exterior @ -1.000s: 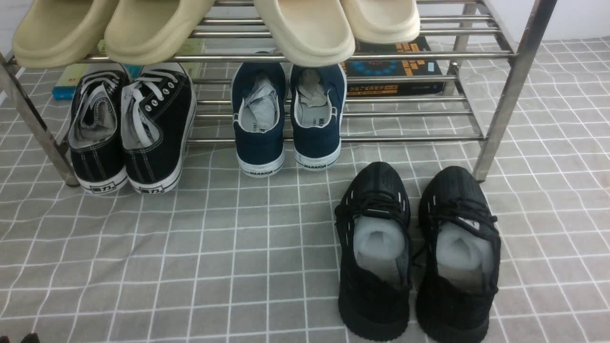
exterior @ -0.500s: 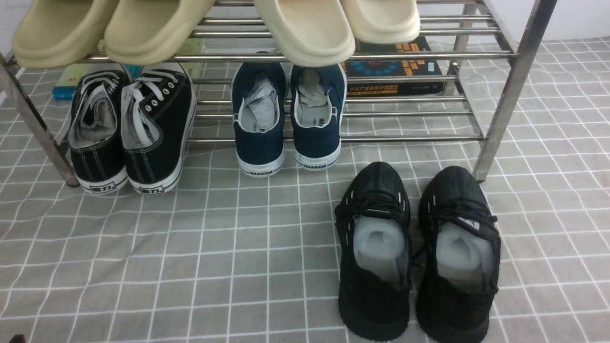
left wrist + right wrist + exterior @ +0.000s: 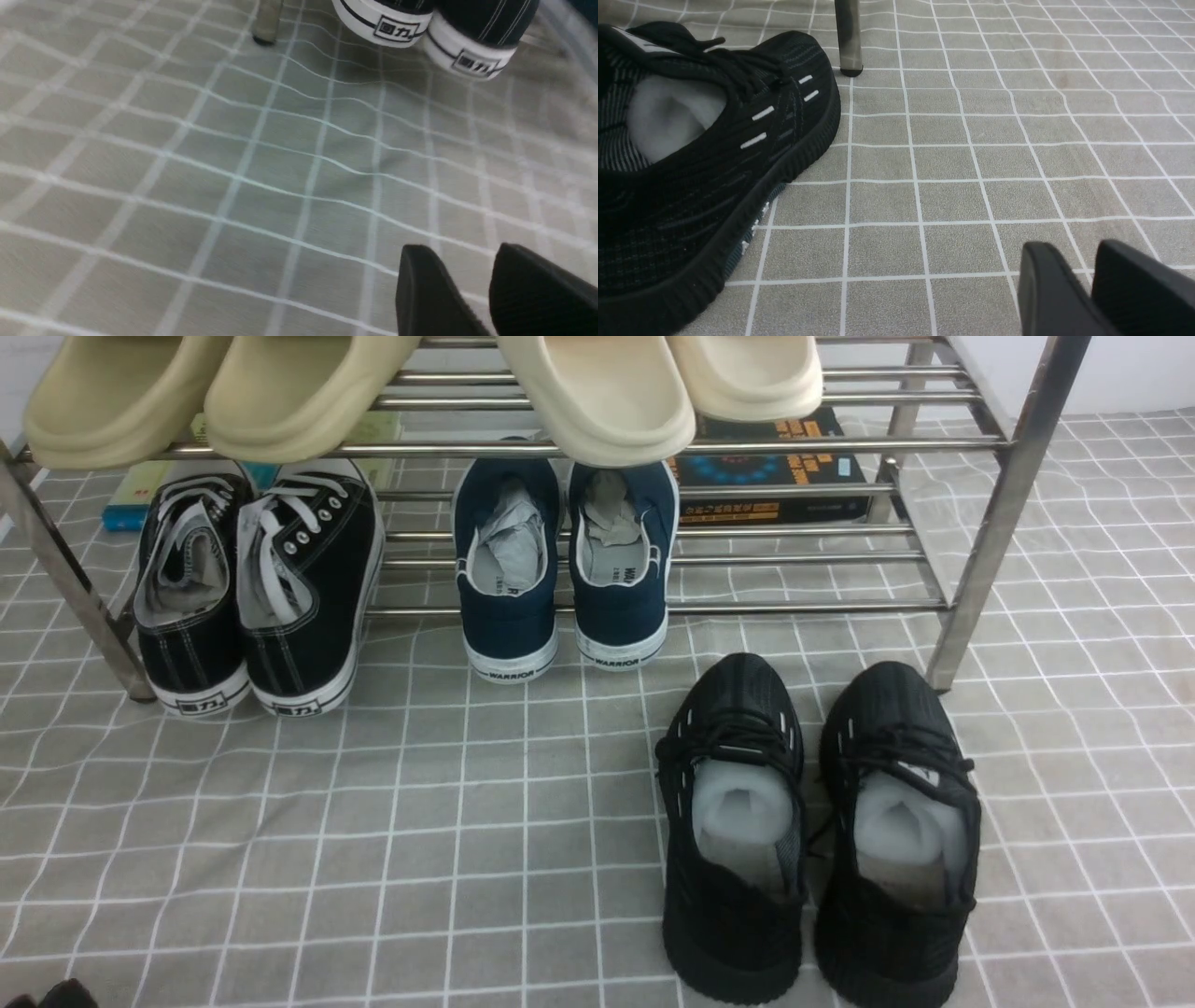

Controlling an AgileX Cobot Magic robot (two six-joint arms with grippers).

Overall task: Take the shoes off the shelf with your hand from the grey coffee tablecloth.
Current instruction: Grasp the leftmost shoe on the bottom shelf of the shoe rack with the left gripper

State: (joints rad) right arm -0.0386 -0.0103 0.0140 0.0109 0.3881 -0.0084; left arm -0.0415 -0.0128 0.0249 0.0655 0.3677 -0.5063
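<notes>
The black canvas shoes (image 3: pixel 252 588) with white laces stand at the left end of the shelf's (image 3: pixel 653 448) lower tier, heels toward me. Their white heels also show in the left wrist view (image 3: pixel 420 28), beside a shelf leg (image 3: pixel 266 23). My left gripper (image 3: pixel 460 254) hovers over the grey coffee tablecloth (image 3: pixel 373 821), well short of the shoes, empty, jaws a narrow gap apart. Only a dark bit of it (image 3: pixel 61 994) shows in the front view's bottom left corner. My right gripper (image 3: pixel 1073 249) is partly open and empty over the cloth.
A navy pair (image 3: pixel 565 569) sits mid-shelf, beige slippers (image 3: pixel 597 392) on the top tier, and a book (image 3: pixel 775 467) behind. A black knit pair (image 3: pixel 812 821) stands on the cloth before the right shelf leg (image 3: pixel 980 551); one such shoe (image 3: pixel 705 154) lies near my right gripper.
The dark bit of my left gripper at the front view's bottom left corner shrank, then grew and shifted slightly right. No shoe has moved.
</notes>
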